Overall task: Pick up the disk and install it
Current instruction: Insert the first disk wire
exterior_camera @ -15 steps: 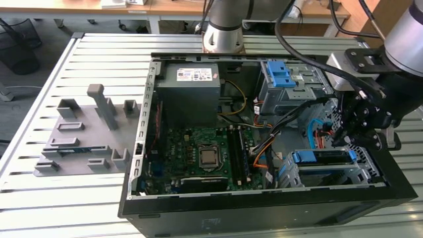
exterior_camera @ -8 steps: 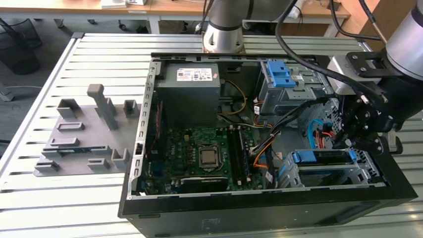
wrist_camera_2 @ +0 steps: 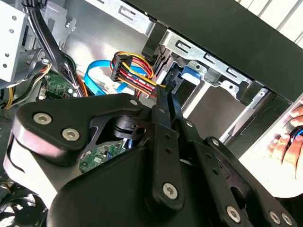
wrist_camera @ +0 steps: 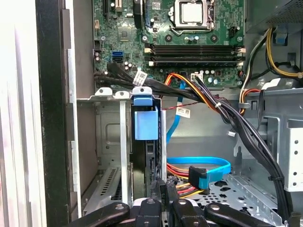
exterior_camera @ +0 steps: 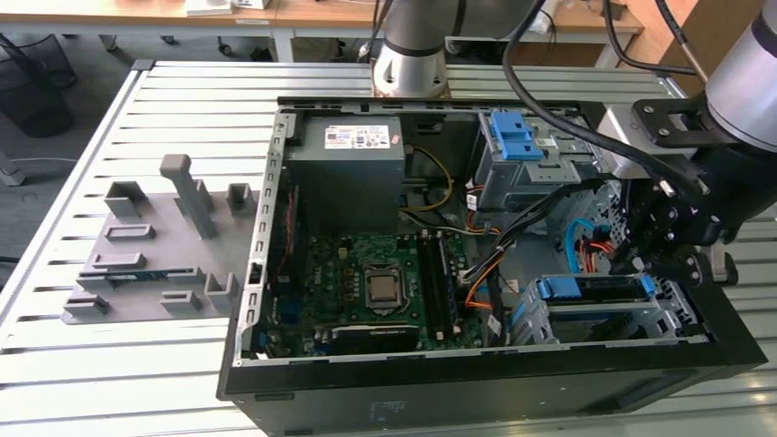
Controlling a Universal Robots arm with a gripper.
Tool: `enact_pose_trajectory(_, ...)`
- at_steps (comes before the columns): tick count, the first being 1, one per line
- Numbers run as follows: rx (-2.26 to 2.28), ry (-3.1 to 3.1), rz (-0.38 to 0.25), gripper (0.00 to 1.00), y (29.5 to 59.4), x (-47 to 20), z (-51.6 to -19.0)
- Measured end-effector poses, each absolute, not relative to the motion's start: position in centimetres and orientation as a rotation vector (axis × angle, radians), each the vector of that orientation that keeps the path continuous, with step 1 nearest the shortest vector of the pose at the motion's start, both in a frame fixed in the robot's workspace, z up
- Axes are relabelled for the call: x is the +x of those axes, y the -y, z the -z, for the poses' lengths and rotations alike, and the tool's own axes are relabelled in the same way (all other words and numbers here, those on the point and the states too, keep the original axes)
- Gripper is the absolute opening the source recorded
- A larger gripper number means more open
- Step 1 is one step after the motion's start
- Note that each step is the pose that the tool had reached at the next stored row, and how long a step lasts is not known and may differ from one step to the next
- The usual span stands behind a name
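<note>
Exterior view, case: an open black computer case (exterior_camera: 486,382) lies on a slatted metal bench (exterior_camera: 182,91), motherboard (exterior_camera: 364,282) in the lower middle of the frame.
Exterior view, power supply: a grey box (exterior_camera: 352,168) with a white sticker, upper left of the case.
Exterior view, fixture: a grey plastic holder (exterior_camera: 152,246) at the left of the frame, beside the case.
Exterior view, end effector: the black end effector (exterior_camera: 665,264) hangs at the right edge of the case, just above the drive cage.
Exterior view, disk: the disk (exterior_camera: 591,289), blue-framed, sits in the metal cage at the lower right of the case, just beside the end effector.
Second wrist view, end effector: black linkages fill the lower frame; the fingers (wrist_camera_2: 163,106) look pressed together, pointing at the blue bracket in the cage at upper centre.
Second wrist view, hand: a person's hand (wrist_camera_2: 289,142) at the right edge, outside the case.
First wrist view, disk: the disk (wrist_camera: 146,123) stands edge-on in the cage slot at centre, blue tab on top.
First wrist view, cables: a blue data cable (wrist_camera: 199,165) and coloured power leads (wrist_camera: 182,187) lie just beside it.
</note>
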State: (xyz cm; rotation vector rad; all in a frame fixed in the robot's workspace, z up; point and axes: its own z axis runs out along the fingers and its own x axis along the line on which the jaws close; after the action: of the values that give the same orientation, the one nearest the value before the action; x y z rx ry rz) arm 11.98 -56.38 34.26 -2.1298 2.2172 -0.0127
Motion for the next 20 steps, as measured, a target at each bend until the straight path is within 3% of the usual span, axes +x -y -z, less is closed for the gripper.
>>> enact_pose_trajectory(20,-2.131,-2.206,0.013,0.16,56.76,11.76,-33.65)
